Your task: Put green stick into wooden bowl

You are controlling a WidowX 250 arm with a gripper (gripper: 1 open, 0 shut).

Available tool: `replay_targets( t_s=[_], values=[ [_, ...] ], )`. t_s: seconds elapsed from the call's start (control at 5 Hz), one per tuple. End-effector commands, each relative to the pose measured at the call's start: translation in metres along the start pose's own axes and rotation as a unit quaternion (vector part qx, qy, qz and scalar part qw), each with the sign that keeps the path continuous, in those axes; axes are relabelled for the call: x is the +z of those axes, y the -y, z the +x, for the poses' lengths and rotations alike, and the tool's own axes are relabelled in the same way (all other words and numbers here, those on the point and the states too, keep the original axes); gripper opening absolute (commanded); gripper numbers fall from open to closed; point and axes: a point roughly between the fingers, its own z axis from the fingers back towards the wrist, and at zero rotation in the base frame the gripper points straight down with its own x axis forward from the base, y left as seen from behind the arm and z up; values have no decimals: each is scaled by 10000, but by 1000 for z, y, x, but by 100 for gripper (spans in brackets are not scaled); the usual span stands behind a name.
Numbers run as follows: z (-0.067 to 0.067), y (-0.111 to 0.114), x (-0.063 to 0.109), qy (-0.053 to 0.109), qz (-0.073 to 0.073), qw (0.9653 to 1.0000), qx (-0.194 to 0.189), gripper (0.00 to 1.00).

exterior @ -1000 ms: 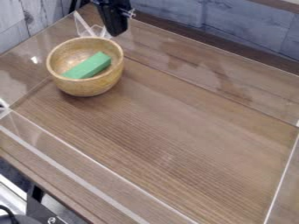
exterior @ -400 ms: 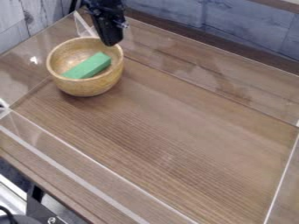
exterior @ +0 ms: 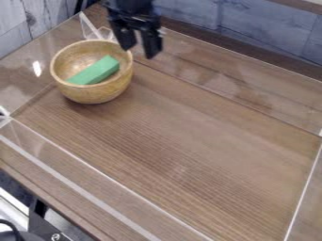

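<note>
You have a brown wood-grain surface (exterior: 189, 141) filling most of the view, edged with pale strips, with dark cables (exterior: 28, 200) bunched past its near left edge. Your wooden bowl (exterior: 78, 92) stands toward the far left of it, and the green stick (exterior: 96, 71) lies inside, tilted across the bowl's hollow. Compared with the earlier frames, the bowl and the stick have kept their places, while your claw (exterior: 153, 49) has changed: its dark parts used to hang close together beyond the bowl's far rim, and now they reach out to the right, with one part down near the rim and another well over the surface. The claw is spread wide and has nothing in it; the stick is apart from it. Between you and a full look at the far edge stands the dark claw itself, which hides part of the surface behind the bowl.
</note>
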Motion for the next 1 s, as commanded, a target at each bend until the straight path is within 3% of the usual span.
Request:
replay_targets(
  t_s=[0.0,0.2,0.6,0.8],
  values=[
    [16,23,11,450,244,9985,192,100],
    [26,37,1,525,280,9981,142,100],
    [23,11,-4,718,565,9936,660,100],
    [27,10,-8,773,605,9933,616,100]
  ],
)
